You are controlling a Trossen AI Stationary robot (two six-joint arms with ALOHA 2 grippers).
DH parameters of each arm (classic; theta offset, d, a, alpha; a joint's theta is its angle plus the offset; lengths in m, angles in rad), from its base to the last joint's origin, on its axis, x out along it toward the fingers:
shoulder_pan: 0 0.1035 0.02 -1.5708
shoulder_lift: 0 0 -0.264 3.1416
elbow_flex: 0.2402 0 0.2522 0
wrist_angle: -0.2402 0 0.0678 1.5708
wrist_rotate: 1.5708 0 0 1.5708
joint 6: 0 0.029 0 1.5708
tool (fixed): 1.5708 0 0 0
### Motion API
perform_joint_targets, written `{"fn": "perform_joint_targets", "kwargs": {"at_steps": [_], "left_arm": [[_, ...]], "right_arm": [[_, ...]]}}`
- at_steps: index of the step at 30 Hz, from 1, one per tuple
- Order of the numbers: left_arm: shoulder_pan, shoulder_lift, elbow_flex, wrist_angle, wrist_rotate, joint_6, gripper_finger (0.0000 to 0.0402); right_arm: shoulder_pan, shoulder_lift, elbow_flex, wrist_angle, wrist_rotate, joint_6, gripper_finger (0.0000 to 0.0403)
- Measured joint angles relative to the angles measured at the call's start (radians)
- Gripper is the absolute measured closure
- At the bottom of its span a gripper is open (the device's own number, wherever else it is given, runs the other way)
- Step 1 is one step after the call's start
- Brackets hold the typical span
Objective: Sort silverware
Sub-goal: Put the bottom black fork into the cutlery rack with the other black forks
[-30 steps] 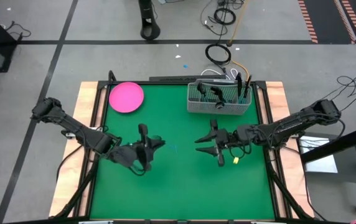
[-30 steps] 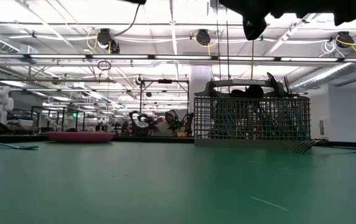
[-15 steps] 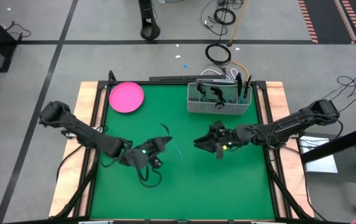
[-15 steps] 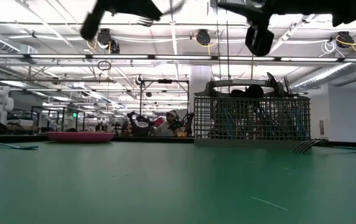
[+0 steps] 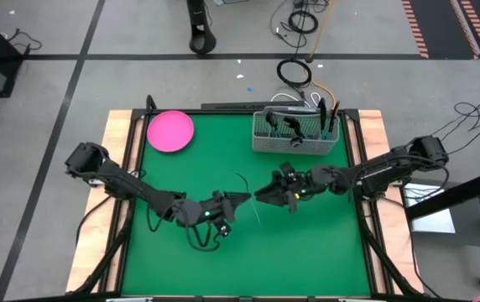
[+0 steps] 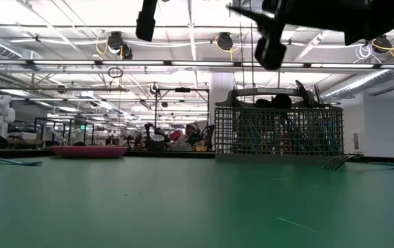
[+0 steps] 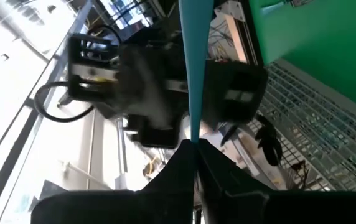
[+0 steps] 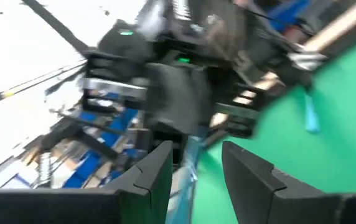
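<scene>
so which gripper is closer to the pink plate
Left. The left gripper is mid-table, below and right of the plate, shut on a blue-handled utensil. The right gripper sits just beyond it, further right, open.

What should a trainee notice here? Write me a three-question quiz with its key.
1. True or false: the left gripper is shut on a piece of silverware.
2. Where is the pink plate? A: under the right gripper. B: on the table, left of the wire basket. C: held by the left gripper.
3. Fill in: the fingers of the right gripper are ____.
Key: 1 true; 2 B; 3 open.
</scene>
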Motion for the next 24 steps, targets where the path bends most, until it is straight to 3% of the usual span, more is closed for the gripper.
{"fn": "perform_joint_targets", "kwargs": {"at_steps": [3, 24], "left_arm": [[0.009, 0.001, 0.0, -0.003, 0.003, -0.005, 0.04], [0.069, 0.002, 0.0, 0.017, 0.134, -0.007, 0.04]], "right_arm": [[0.006, 0.001, 0.0, 0.065, -0.026, -0.043, 0.0273], [-0.002, 0.015, 0.0, 0.027, -0.019, -0.063, 0.0273]]}}
